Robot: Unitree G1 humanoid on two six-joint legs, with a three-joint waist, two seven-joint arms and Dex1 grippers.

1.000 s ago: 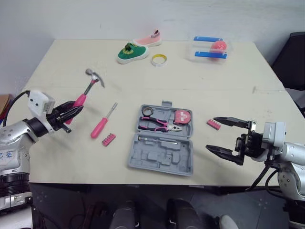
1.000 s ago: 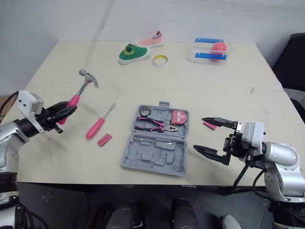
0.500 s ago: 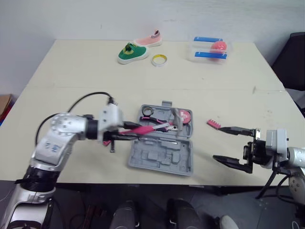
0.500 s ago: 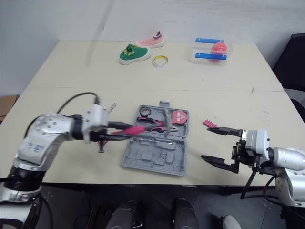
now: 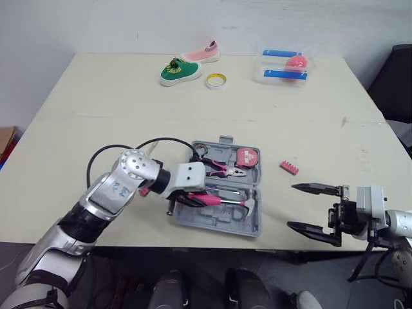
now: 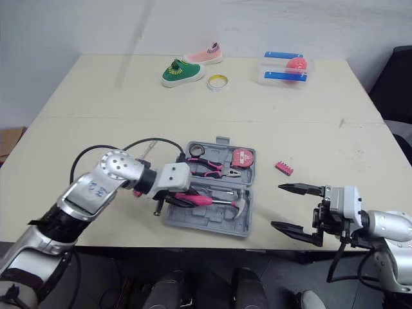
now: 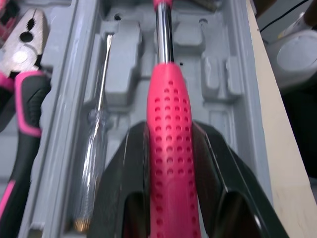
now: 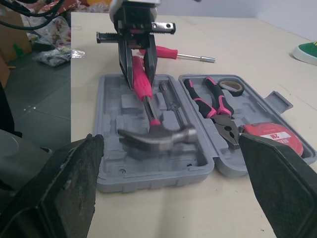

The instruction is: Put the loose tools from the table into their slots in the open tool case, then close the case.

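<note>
left gripper point(image 5: 191, 197) holds hammer point(image 5: 220, 201), seemingly within case point(image 5: 222, 223) rim

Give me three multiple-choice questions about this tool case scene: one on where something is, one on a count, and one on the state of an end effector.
1. Where does the pink bit holder lie?
A) on the table, right of the tool case
B) inside the case
C) on the floor

2. How many shoes lie near the table's far edge?
A) one
B) two
C) three

3. The left end effector is:
A) open
B) shut on nothing
C) shut on the handle of the hammer

Answers:
1 A: it sits on bare table beside the case.
2 B: there is a green shoe and a pink shoe.
3 C: its fingers clamp the pink handle.
</note>
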